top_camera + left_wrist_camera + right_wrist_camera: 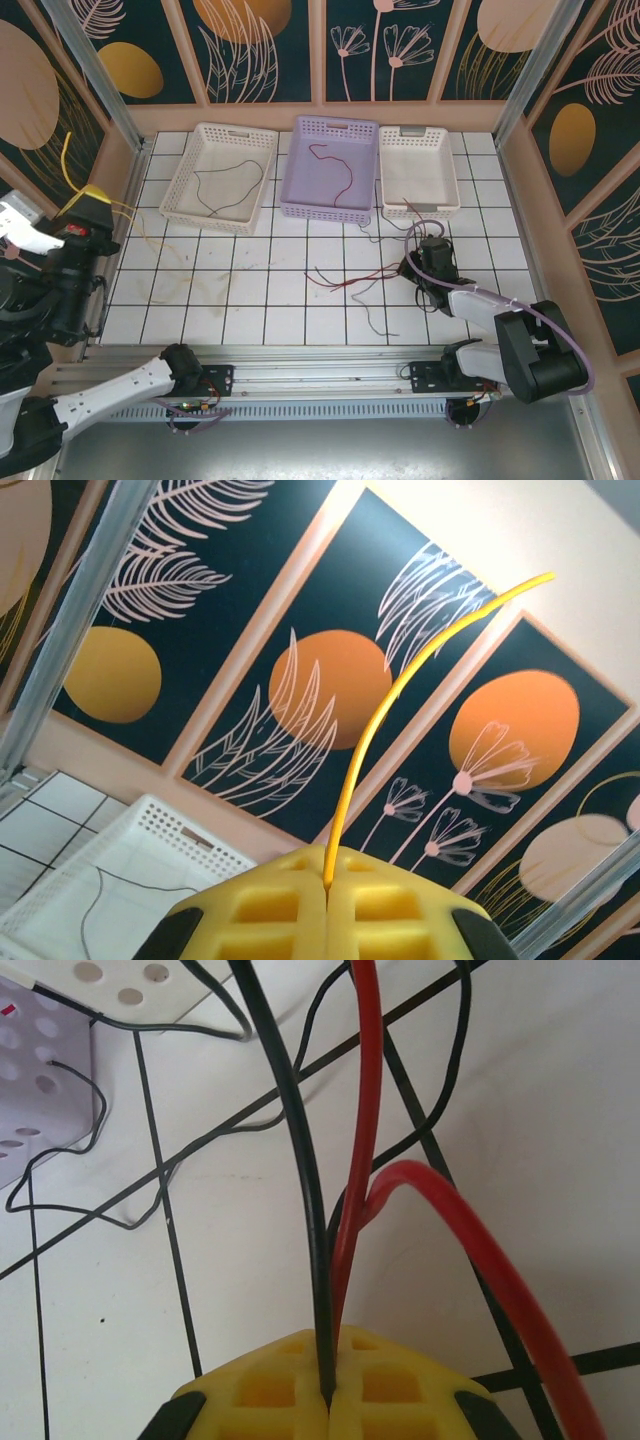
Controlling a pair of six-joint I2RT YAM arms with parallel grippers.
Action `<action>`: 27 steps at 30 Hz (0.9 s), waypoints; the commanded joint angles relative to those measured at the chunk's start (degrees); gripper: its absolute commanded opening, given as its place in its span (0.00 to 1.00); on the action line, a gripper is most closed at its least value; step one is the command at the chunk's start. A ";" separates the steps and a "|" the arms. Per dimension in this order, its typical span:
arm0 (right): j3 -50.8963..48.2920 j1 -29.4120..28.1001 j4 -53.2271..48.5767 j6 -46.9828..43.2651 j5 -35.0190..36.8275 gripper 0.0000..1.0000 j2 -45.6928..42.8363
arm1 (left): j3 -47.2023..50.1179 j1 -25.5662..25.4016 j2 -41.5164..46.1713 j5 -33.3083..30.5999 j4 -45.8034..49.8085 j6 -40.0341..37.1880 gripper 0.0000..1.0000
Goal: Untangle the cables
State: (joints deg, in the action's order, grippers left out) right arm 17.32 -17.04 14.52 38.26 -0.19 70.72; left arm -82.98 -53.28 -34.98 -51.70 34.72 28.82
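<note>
white tiles (290, 300) | left jaws pinch yellow cable (408, 677) | right jaws pinch red and black cables (366, 1060)

Bright, even light falls on the table (300, 290), probably from overhead. The white tiles run close to washed out toward the far side, and the left basket (172, 190) casts only a thin, soft shadow. The frame posts (92, 75) lean outward at the edges, a wide-lens bend.

In the left wrist view, glare bleaches the wall (560, 520) at the upper right to cream. The yellow cable (400, 695) is crisp, while the left gripper (327, 895) is soft, too near the lens.

In the right wrist view the tiles are bright with faint shadows. The black cable (300, 1210) is sharp mid-frame. The red cable (500, 1260) blurs at the lower right, as does the right gripper (330, 1400).
</note>
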 commanded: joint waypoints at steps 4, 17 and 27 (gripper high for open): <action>0.19 -1.34 4.03 -1.79 -3.06 0.00 -0.65 | 2.56 -0.16 -3.66 1.77 -1.21 -2.57 0.00; 0.61 -9.46 14.40 -7.58 -12.87 0.00 -1.31 | 11.34 -0.16 -10.86 14.32 -11.18 1.81 0.00; -2.16 -10.92 21.36 -8.77 -19.79 0.48 -5.79 | 20.91 -0.12 -15.22 21.71 -19.54 7.48 0.00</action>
State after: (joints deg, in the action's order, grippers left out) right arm 16.58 -27.24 30.72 30.35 -16.49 67.16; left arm -63.70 -53.28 -49.63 -33.21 20.51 33.52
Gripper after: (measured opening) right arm 0.445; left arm 0.039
